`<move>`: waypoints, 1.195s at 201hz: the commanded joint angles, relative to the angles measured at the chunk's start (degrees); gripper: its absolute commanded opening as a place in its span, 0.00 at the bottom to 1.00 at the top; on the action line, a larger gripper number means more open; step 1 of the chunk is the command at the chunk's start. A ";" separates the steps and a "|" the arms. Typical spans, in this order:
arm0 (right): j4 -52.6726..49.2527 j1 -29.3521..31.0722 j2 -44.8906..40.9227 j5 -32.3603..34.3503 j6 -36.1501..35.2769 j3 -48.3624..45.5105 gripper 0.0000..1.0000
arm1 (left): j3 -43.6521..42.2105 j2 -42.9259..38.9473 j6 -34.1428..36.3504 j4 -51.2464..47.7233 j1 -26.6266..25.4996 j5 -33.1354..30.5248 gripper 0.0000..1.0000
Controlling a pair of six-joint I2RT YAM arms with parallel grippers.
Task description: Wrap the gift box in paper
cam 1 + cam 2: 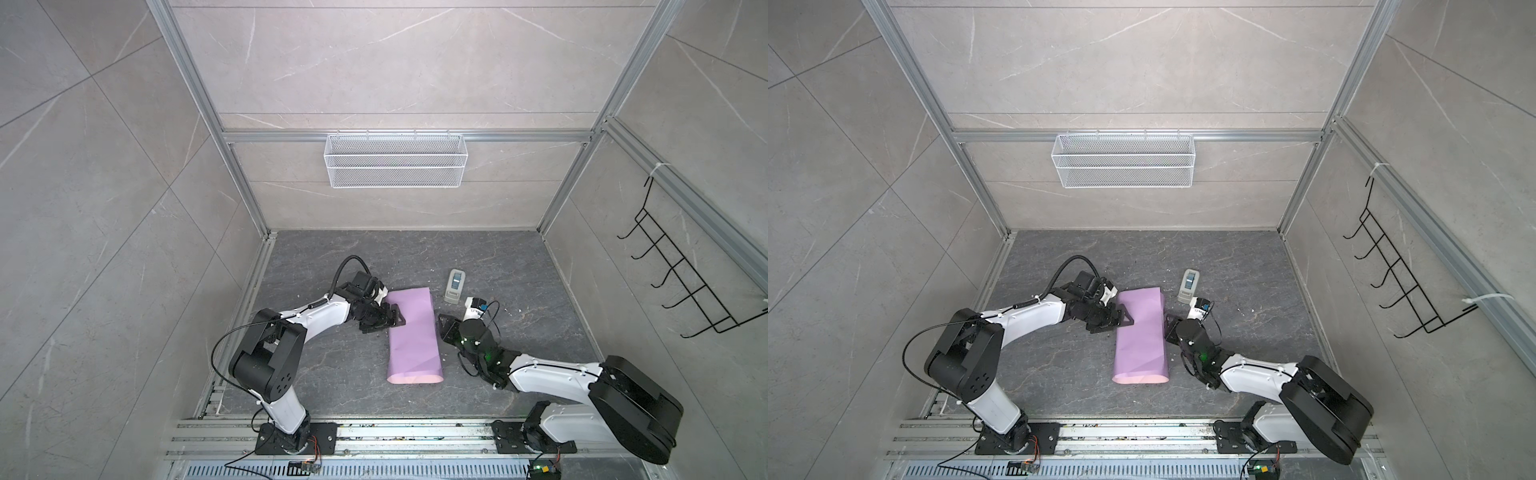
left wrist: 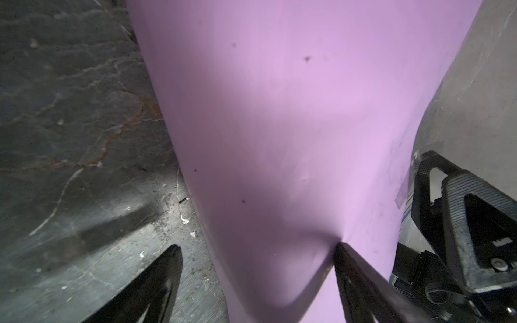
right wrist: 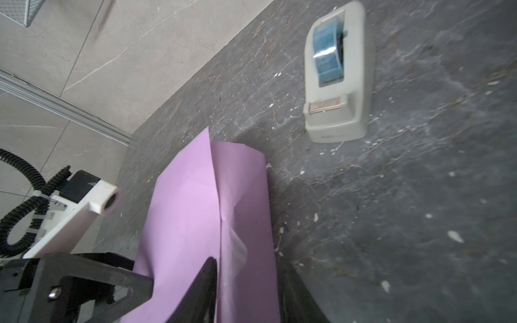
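The paper (image 1: 411, 332) (image 1: 1140, 336) lies lilac side out, folded into a long parcel on the dark table. The gift box is hidden inside it. My left gripper (image 1: 390, 320) (image 1: 1123, 318) (image 2: 257, 249) is open at the parcel's left edge. One of its fingertips (image 2: 340, 247) dents the top of the paper (image 2: 279, 112) and the other hangs over the table. My right gripper (image 1: 441, 328) (image 1: 1169, 328) (image 3: 246, 268) stands part open at the parcel's right edge. A clear strip of tape (image 3: 236, 246) sits on the overlapping seam of the paper (image 3: 190, 209).
A grey-white tape dispenser (image 1: 454, 286) (image 1: 1188, 286) (image 3: 338, 75) stands just behind the right gripper. A white wire basket (image 1: 395, 160) hangs on the back wall and a black hook rack (image 1: 681, 270) on the right wall. Small white scraps dot the table.
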 commanded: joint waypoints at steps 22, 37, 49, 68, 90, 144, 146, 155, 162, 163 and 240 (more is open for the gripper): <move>-17.94 -1.43 -9.01 -4.39 -10.30 4.94 0.46 | -1.32 1.91 1.79 -3.78 -0.70 -3.73 0.86; -25.56 -1.43 -8.77 -7.13 -13.94 10.00 0.48 | -1.19 1.95 1.75 -3.80 -0.70 -3.68 0.86; -29.97 -1.37 -7.30 -9.14 -15.43 13.46 0.48 | -1.13 2.00 1.84 -3.74 -0.68 -3.63 0.86; -36.19 -1.23 -3.52 -11.85 -17.16 19.18 0.48 | -1.00 1.91 1.80 -3.84 -0.70 -3.76 0.86; -41.20 -1.14 1.74 -15.22 -19.05 25.08 0.48 | -1.00 1.96 1.78 -3.87 -0.70 -3.77 0.86; -44.05 -1.26 9.87 -18.68 -20.92 31.70 0.47 | -0.97 1.80 1.79 -4.06 -0.70 -3.84 0.86; -44.05 -1.27 10.02 -18.71 -20.97 31.79 0.48 | -0.98 1.83 1.74 -4.07 -0.70 -3.84 0.86; -43.94 -1.28 10.79 -18.72 -21.15 32.24 0.48 | -0.94 1.79 1.80 -4.07 -0.70 -3.84 0.86; -43.97 -1.28 11.30 -18.71 -21.24 32.52 0.48 | -0.96 1.78 1.77 -4.06 -0.68 -3.80 0.86; -43.97 -1.28 11.38 -18.67 -21.29 32.54 0.48 | -0.93 1.78 1.82 -4.07 -0.69 -3.82 0.86; -43.41 -2.68 14.28 -19.22 -21.42 33.35 0.48 | -1.08 1.61 1.92 -4.15 -0.68 -3.85 0.86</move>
